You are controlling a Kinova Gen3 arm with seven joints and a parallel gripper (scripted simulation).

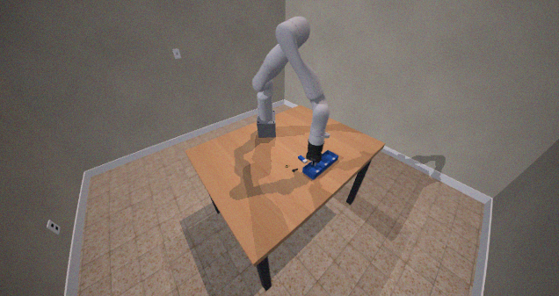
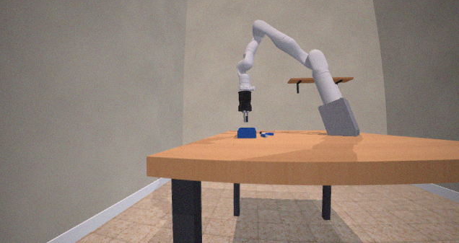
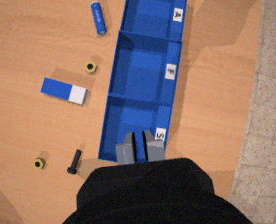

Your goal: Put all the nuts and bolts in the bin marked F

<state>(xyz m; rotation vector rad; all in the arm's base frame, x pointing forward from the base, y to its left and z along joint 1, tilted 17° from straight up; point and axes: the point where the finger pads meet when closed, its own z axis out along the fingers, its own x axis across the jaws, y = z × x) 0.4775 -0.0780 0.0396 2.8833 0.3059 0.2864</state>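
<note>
The blue tray (image 1: 311, 175) (image 2: 247, 133) has bins marked A (image 3: 151, 15), F (image 3: 144, 75) and S (image 3: 135, 114). Bin F is the middle one of these in the wrist view and looks empty. A brass nut (image 3: 86, 66) lies on the table beside bin F. Another nut (image 3: 35, 164) lies farther from the tray, near a black bolt (image 1: 294, 170) (image 3: 76, 159) that lies beside the bin S end. My gripper (image 3: 139, 141) (image 2: 245, 120) is partly open, with nothing visible between its fingers. It hangs above bin S, clear of the tray.
A blue and white block (image 3: 57, 89) lies on the table beside the tray, between the two nuts. A blue battery (image 3: 98, 18) lies beside bin A. The table edge (image 3: 248, 120) runs beyond the labelled side of the tray.
</note>
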